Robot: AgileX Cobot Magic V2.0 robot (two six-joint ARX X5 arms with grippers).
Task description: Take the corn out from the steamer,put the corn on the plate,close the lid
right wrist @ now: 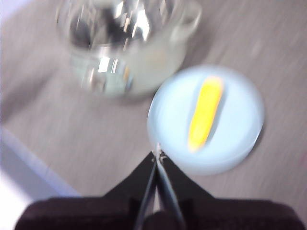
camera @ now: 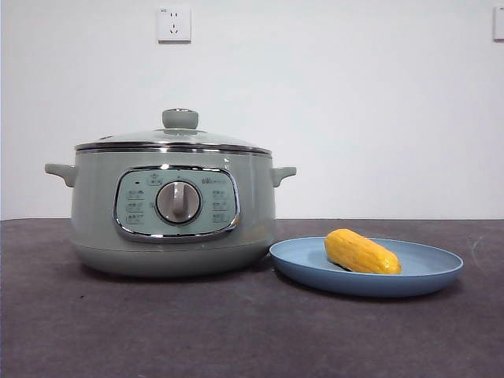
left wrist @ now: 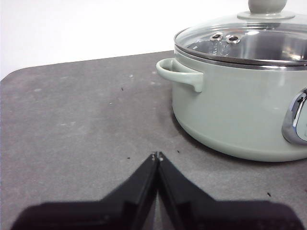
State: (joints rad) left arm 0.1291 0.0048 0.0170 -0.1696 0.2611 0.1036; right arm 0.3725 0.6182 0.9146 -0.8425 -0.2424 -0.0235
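Observation:
The sage-green steamer (camera: 173, 209) stands on the table's left half, with its glass lid (camera: 175, 138) seated on the rim and the knob on top. To its right, the yellow corn (camera: 361, 252) lies on the light-blue plate (camera: 425, 276). My left gripper (left wrist: 157, 155) is shut and empty, low over the table to the side of the steamer (left wrist: 240, 105), near one handle. High above the table, my right gripper (right wrist: 158, 154) is also shut and empty, looking down on the plate (right wrist: 240, 139) and corn (right wrist: 205, 112) in a blurred picture.
A dark grey mat (camera: 157, 331) covers the table. A white wall with a socket (camera: 174, 24) stands behind. No arm shows in the front view.

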